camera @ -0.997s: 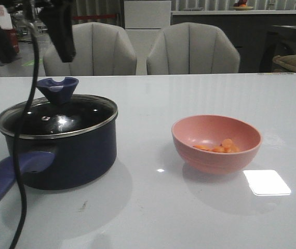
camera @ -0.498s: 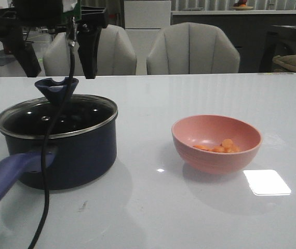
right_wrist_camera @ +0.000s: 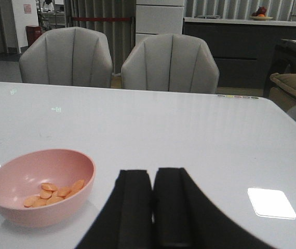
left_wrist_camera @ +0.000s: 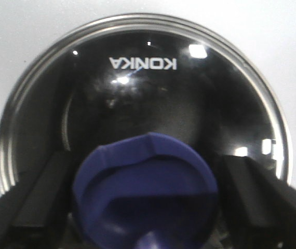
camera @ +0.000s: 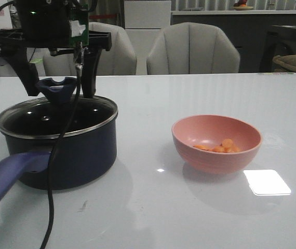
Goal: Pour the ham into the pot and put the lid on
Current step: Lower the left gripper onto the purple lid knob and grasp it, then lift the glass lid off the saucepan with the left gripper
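The dark navy pot (camera: 72, 155) stands at the left of the table, its purple-blue handle (camera: 5, 179) pointing toward the near left. The glass lid (camera: 44, 118) (left_wrist_camera: 143, 88) sits on it. My left gripper (camera: 59, 83) (left_wrist_camera: 145, 171) is open and straddles the lid's blue knob (camera: 57, 88) (left_wrist_camera: 143, 192), one finger on each side and a gap between each finger and the knob. The ham (camera: 219, 147) (right_wrist_camera: 52, 193) lies as orange slices in the pink bowl (camera: 189, 153) (right_wrist_camera: 34, 212). My right gripper (right_wrist_camera: 153, 179) is shut and empty, right of the bowl.
A black cable (camera: 54, 171) hangs from the left arm across the pot's front. Two grey chairs (camera: 192, 49) stand behind the table's far edge. A bright light patch (camera: 266, 182) lies on the table right of the bowl.
The left gripper has come down and turned, so its open fingers now flank the lid knob. Pot, lid and bowl have not moved.
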{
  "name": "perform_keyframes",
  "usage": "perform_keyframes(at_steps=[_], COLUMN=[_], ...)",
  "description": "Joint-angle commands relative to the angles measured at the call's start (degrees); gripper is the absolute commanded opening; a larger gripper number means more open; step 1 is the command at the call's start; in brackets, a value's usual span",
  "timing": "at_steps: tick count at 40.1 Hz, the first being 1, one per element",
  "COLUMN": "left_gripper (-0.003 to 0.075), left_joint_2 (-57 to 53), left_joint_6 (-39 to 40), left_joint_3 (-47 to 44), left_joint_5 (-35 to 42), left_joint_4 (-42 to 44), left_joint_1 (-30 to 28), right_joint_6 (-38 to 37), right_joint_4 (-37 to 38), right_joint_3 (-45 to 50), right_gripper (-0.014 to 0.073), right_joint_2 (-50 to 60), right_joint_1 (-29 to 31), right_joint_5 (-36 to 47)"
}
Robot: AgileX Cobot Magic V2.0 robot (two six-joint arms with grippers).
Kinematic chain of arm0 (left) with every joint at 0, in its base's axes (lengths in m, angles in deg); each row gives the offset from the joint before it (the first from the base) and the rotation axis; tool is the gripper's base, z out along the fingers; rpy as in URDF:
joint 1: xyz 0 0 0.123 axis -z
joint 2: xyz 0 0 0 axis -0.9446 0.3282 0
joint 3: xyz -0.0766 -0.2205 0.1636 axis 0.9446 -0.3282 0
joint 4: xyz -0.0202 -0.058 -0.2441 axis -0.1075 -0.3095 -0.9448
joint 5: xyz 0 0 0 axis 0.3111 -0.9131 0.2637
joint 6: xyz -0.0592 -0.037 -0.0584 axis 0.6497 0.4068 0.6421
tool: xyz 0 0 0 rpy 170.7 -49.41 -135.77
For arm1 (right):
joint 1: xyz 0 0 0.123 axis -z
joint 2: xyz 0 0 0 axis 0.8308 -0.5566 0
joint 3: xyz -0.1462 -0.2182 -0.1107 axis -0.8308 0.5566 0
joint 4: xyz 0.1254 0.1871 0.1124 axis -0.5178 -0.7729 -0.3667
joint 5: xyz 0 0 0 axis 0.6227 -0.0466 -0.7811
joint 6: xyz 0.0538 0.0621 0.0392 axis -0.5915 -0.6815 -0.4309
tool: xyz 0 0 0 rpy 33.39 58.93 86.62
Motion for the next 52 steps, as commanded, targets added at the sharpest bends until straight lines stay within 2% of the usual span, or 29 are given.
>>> perform_keyframes(at_steps=[1,5,9,22,26,30,35,40,52], left_gripper=[0.0397,0.0347,0.0335,0.0333,0.0333,0.0333,0.0333,0.0333,0.0333], left_joint_2=[-2.3,-2.4,-2.4,-4.7,-6.7,-8.8,-11.0,-12.5,-16.4], left_joint_6=[0.7,0.7,0.7,0.7,0.1,-4.5,-4.8,-5.9,-12.1], left_joint_3=[1.9,1.9,2.0,3.0,3.0,3.0,3.0,2.5,-4.1], left_joint_5=[0.3,0.1,0.0,0.4,0.5,-0.1,-0.9,-2.6,-1.1], left_joint_4=[0.8,1.5,1.6,2.0,4.3,5.8,10.0,11.0,10.2], left_joint_1=[0.2,0.2,0.2,0.2,0.2,0.2,0.1,-2.5,-13.2], right_joint_6=[0.0,0.0,0.0,0.0,0.0,0.0,0.0,0.0,0.0], right_joint_4=[0.1,0.1,0.1,0.1,0.1,0.1,0.1,0.1,0.1], right_joint_3=[-0.3,-0.3,-0.3,-0.3,-0.3,-0.3,-0.3,-0.3,-0.3], right_gripper=[0.0146,0.0146,0.0146,0.0146,0.0146,0.0146,0.0146,0.0146,0.0146], right_joint_2=[1.2,1.2,1.2,1.2,1.2,1.2,1.2,1.2,1.2], right_joint_1=[0.2,0.2,0.2,0.2,0.2,0.2,0.2,0.2,0.2], right_joint_5=[4.4,4.4,4.4,4.4,4.4,4.4,4.4,4.4,4.4])
